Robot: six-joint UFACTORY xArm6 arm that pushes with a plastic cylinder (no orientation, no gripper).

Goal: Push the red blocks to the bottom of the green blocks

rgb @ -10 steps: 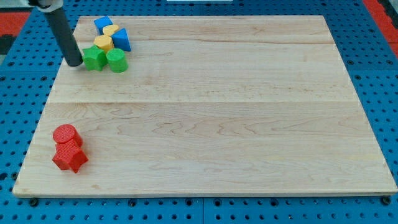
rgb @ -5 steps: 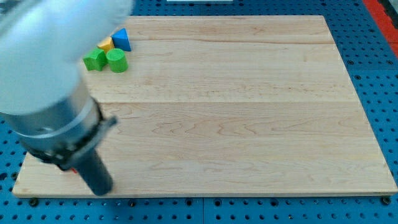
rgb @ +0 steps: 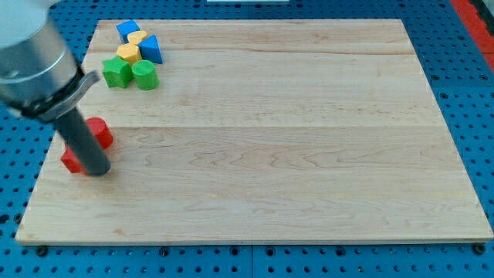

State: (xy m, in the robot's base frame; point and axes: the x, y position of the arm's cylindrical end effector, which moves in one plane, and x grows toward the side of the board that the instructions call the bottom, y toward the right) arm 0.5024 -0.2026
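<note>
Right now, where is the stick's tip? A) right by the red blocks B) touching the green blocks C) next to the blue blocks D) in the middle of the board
A: my tip sits at the view's left, right against the two red blocks, well below the green blocks near the top.

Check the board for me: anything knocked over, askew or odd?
Nothing stands out. The two red blocks sit at the view's left, partly hidden behind my tip; the green blocks remain clustered with the yellow and blue ones near the top-left.
</note>
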